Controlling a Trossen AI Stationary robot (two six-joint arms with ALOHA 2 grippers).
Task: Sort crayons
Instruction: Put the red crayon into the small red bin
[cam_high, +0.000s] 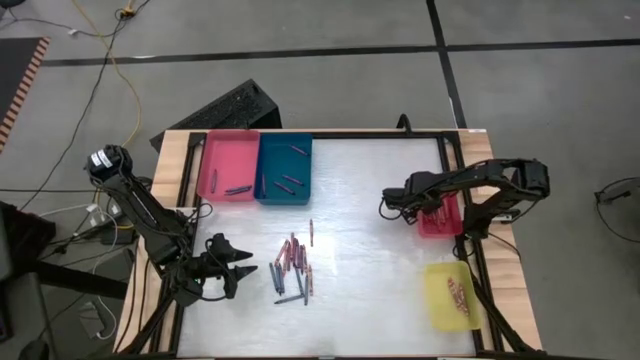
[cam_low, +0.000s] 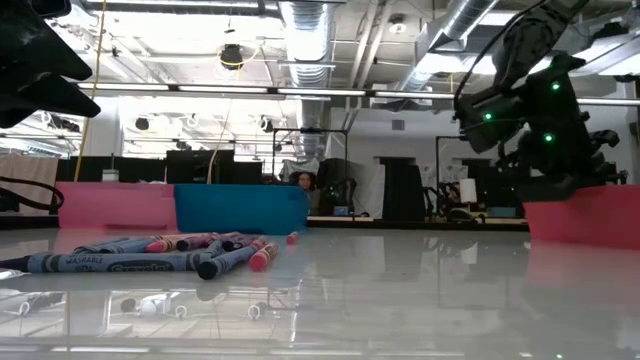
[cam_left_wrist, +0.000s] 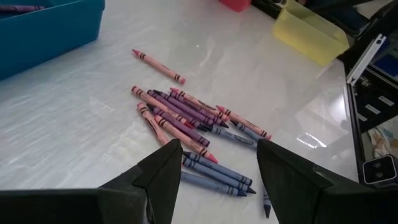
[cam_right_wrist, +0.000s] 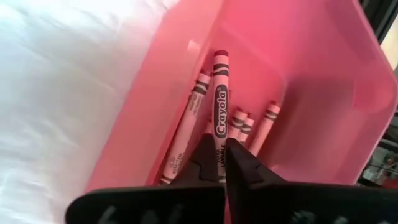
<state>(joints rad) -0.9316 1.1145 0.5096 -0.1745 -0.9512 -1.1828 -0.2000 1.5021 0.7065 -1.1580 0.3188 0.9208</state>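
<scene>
The right gripper (cam_right_wrist: 219, 163) hangs over the red tray (cam_right_wrist: 323, 81) at the right side of the table. Its fingers are pressed tight on one red crayon (cam_right_wrist: 220, 112). The crayon points down into the tray, where more red crayons (cam_right_wrist: 249, 127) already lie.

The step now looks like dropping this crayon in. To do it well, the gripper should stay over the middle of the tray, not its wall, and be low when it lets go, so the crayon does not bounce out. It should open slowly and then lift straight up.

The left gripper (cam_left_wrist: 217, 165) waits with its fingers half open, just by the pile of crayons (cam_high: 293, 265) in the middle of the table. The pile has pink, purple and grey-blue ones, all mixed and touching. It should pick one at the edge of the pile, so the others do not roll.

A few crayons lie in the pink tray (cam_high: 226, 166), the blue tray (cam_high: 285, 168) and the yellow tray (cam_high: 450, 295) too. A lot of sorting is left.
</scene>
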